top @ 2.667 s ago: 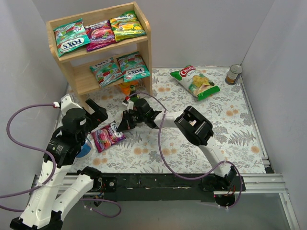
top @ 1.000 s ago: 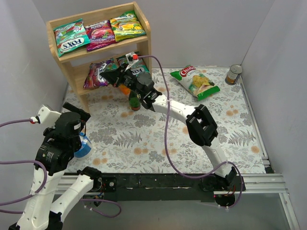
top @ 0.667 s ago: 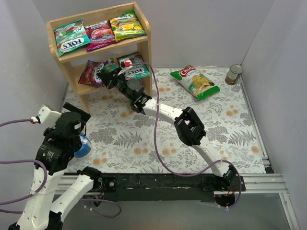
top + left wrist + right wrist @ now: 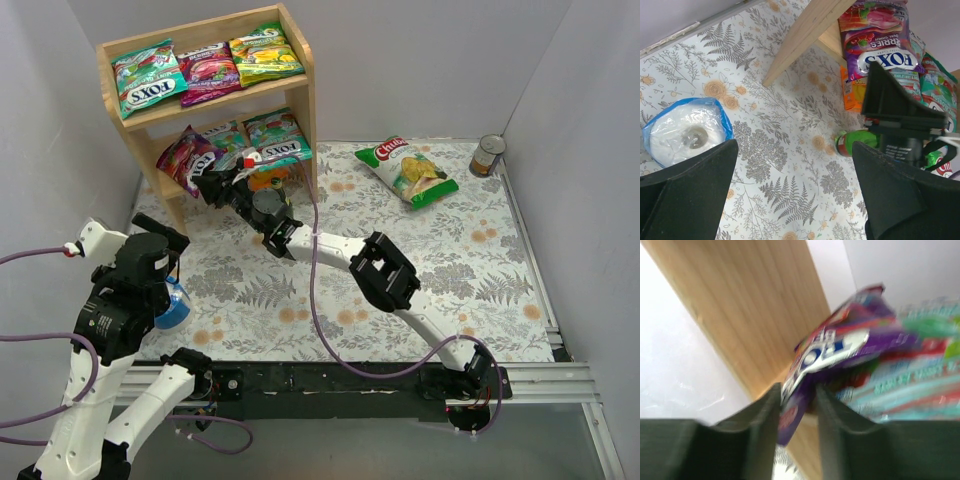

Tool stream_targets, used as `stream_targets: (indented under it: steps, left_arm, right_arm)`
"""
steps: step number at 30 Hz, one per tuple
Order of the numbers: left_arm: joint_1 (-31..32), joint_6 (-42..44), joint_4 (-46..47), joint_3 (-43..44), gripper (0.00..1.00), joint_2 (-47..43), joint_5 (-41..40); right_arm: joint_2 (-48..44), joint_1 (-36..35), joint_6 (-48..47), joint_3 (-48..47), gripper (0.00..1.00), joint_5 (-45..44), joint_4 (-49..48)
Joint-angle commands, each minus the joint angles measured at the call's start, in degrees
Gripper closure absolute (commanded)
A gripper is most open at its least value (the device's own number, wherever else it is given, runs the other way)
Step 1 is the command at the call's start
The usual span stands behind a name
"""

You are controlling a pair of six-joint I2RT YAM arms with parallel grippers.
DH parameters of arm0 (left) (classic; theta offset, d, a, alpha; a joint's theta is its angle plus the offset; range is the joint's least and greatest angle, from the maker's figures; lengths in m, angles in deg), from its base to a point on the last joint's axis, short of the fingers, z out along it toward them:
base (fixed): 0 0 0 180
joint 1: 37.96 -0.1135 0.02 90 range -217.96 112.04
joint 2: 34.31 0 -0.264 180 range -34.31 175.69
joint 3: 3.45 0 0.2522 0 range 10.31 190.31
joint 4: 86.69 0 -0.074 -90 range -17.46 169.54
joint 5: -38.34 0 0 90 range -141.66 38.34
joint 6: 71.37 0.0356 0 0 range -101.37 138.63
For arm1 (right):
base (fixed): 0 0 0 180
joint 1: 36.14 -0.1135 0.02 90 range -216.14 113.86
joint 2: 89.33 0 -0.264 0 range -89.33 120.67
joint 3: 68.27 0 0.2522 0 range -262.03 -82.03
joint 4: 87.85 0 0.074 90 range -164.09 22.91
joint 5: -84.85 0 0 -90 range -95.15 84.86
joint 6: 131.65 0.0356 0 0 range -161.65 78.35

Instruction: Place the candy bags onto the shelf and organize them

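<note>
The wooden shelf (image 4: 305,95) stands at the back left. Its top tier holds teal (image 4: 148,82), magenta (image 4: 208,70) and yellow-green (image 4: 265,52) candy bags. The lower tier holds two teal-green bags (image 4: 278,140). My right gripper (image 4: 207,183) is letting go of a magenta-purple bag (image 4: 185,155) at the lower tier's left end, beside the side panel (image 4: 740,305). In the right wrist view (image 4: 796,390) the bag (image 4: 840,352) sits between the jaws, blurred. My left gripper (image 4: 160,232) is open and empty, raised at the left; its wrist view (image 4: 795,145) shows the same bag (image 4: 880,45).
A white-and-green chip bag (image 4: 408,168) and a tin can (image 4: 488,155) lie at the back right. A blue-wrapped roll (image 4: 172,305) sits by my left arm. An orange packet (image 4: 852,92) and a green bottle (image 4: 855,142) lie by the shelf's foot.
My right gripper lifted the magenta bag off the table and carried it up and leftward to the lower tier's left end. My left arm drew back toward the near left.
</note>
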Motion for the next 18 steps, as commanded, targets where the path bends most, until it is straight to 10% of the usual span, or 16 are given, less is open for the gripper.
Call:
stream_targets:
  steps: [1,5,18]
  left_arm:
    - [-0.1,0.9,1.7,-0.5,0.02,0.1,0.7]
    - [-0.1,1.4,3.3,-1.1,0.02,1.1,2.7]
    - [-0.1,0.1,12.0,-1.0,0.02,5.8,10.2]
  right_arm:
    - [-7.5,-0.6,-0.8,7.4,0.5,-0.3,-5.8]
    - [-11.6,-0.6,-0.5,13.9,0.25,-2.4,-6.8]
    - [-31.1,-0.7,2.3,43.1,0.14,3.2,-10.2]
